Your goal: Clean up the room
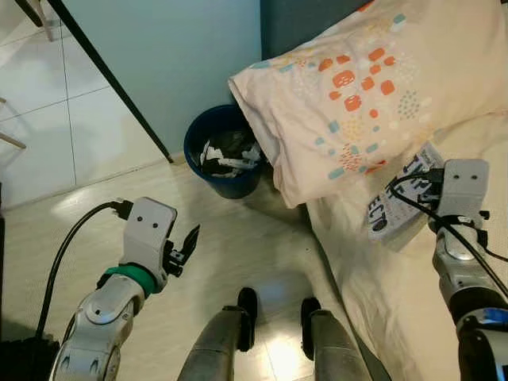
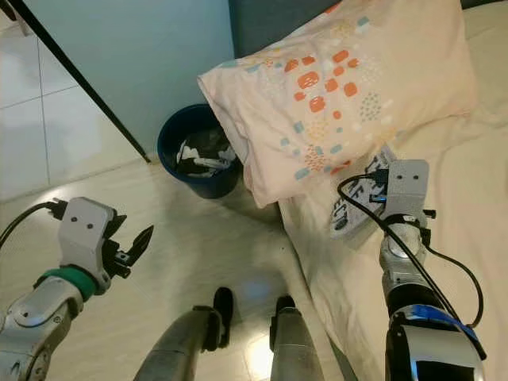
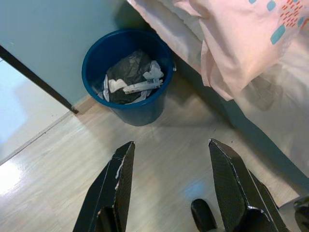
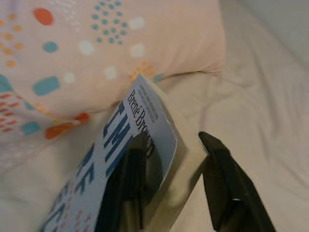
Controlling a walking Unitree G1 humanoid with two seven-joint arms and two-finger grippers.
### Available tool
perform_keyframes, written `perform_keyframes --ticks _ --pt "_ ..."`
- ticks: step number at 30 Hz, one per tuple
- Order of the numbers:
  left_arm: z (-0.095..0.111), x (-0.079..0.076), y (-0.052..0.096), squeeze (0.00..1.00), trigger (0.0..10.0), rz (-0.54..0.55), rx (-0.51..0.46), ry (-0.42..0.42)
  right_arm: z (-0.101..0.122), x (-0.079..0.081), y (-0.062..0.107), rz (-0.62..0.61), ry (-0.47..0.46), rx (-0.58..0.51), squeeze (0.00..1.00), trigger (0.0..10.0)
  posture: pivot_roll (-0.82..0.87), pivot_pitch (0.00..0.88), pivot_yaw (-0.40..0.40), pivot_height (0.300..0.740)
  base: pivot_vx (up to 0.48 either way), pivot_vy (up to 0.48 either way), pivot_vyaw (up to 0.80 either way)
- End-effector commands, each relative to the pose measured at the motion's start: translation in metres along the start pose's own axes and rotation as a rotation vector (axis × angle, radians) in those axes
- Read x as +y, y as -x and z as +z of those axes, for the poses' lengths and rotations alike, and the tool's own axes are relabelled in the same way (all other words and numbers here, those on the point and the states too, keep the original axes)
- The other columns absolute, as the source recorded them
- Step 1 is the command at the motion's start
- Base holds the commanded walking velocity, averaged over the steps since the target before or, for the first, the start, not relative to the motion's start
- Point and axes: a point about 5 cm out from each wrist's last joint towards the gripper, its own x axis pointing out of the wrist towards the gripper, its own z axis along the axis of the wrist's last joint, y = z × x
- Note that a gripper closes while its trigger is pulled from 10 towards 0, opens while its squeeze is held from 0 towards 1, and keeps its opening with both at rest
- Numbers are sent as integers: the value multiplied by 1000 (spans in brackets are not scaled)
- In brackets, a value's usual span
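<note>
The robot's right hand (image 4: 171,186) straddles the near edge of a paperback book (image 1: 401,198) tilted up over the bed (image 1: 444,333) just beside a patterned pillow (image 1: 373,87), its fingers closed on the book, while the left hand (image 3: 169,188) hangs open and empty above the wood floor (image 1: 230,262). With one finger on the cover and the other against the back, a shallow pinch could let the book slide or snag the sheet. Open floor lies between the bed's edge and the blue waste bin (image 1: 226,151) against the wall.
</note>
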Motion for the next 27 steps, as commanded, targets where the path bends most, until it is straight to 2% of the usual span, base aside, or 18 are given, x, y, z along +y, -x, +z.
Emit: perform_keyframes --ticks 1,2,3,8,17,18,20,22,26,27 --pt "-14 -1 3 0 10000 -1 61 16 -17 -4 8 -21 42 60 1000 10000 33 356 181 725 0 0 0" --pt "-15 -1 3 0 10000 0 62 18 -14 -11 6 -73 55 47 0 10000 32 355 179 725 0 0 0" --pt "-15 -2 2 0 10000 0 63 20 -10 -17 4 -115 77 31 0 10000 32 356 178 725 0 0 0" --pt "-15 -2 2 0 10000 1 64 23 -3 -24 0 -159 111 -9 0 10000 31 353 177 725 0 0 0" --pt "-16 -1 0 0 10000 7 62 24 13 -15 -5 -101 102 -96 0 10000 26 344 174 725 0 0 0" --pt "-17 -2 -1 0 10000 8 61 26 19 -5 -5 -61 79 -128 0 10000 15 327 164 725 0 0 0" --pt "-17 -2 -2 0 10000 8 61 27 21 0 -5 -45 66 -139 0 10000 15 327 164 725 0 0 0" --pt "-18 -4 -4 0 10000 12 55 28 24 21 3 36 -7 -177 0 10000 11 309 153 725 0 0 0" --pt "-19 -5 -5 0 10000 13 55 29 24 27 6 59 -33 -184 0 10000 5 292 142 725 0 0 0" --pt "-21 -6 -7 0 10000 15 52 31 19 46 24 118 -120 -177 0 10000 -10 268 131 725 0 0 0"
